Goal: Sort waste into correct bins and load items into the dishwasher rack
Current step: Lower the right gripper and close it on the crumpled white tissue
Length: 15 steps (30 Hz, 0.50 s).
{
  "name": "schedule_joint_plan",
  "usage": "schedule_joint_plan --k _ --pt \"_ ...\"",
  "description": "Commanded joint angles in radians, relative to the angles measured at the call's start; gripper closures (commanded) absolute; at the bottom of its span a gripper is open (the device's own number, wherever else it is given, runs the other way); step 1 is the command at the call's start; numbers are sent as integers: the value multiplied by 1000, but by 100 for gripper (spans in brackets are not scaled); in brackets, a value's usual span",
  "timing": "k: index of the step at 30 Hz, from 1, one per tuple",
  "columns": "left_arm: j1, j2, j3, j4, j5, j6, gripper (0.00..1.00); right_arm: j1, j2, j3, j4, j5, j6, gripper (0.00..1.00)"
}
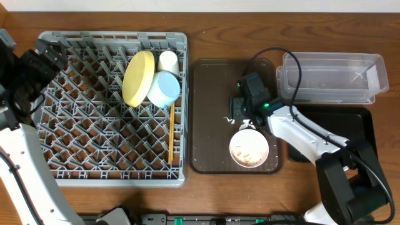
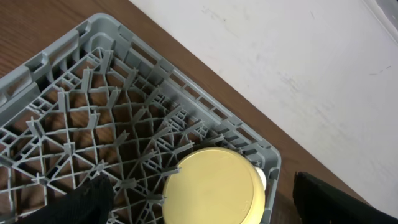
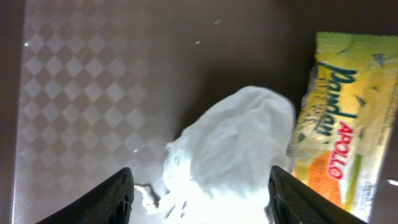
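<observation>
Wooden surface [image 1: 250, 25] carries the brown tray [image 1: 209, 125], where your right pincer [image 3: 202, 193] hangs with jaws wide on both sides of the crumpled napkin [image 3: 230, 143]. Be careful: the snack wrapper [image 3: 339, 118] lies just beside it, so closing may catch both and mix the waste. Your left pincer [image 2: 205, 199] hangs wide over the rack [image 2: 74, 124].

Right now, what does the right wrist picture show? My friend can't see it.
A crumpled white napkin lies on the brown tray, partly between the open right claw and its two black fingers. A yellow-green snack wrapper lies beside it.
</observation>
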Motion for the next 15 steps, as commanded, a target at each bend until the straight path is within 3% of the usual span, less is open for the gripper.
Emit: schedule_joint_plan --k 1,15 --pt "4 3 14 0 10 3 7 38 -3 9 3 12 -15 32" --pt "4 3 14 0 10 3 7 45 53 9 -10 82 -15 28"
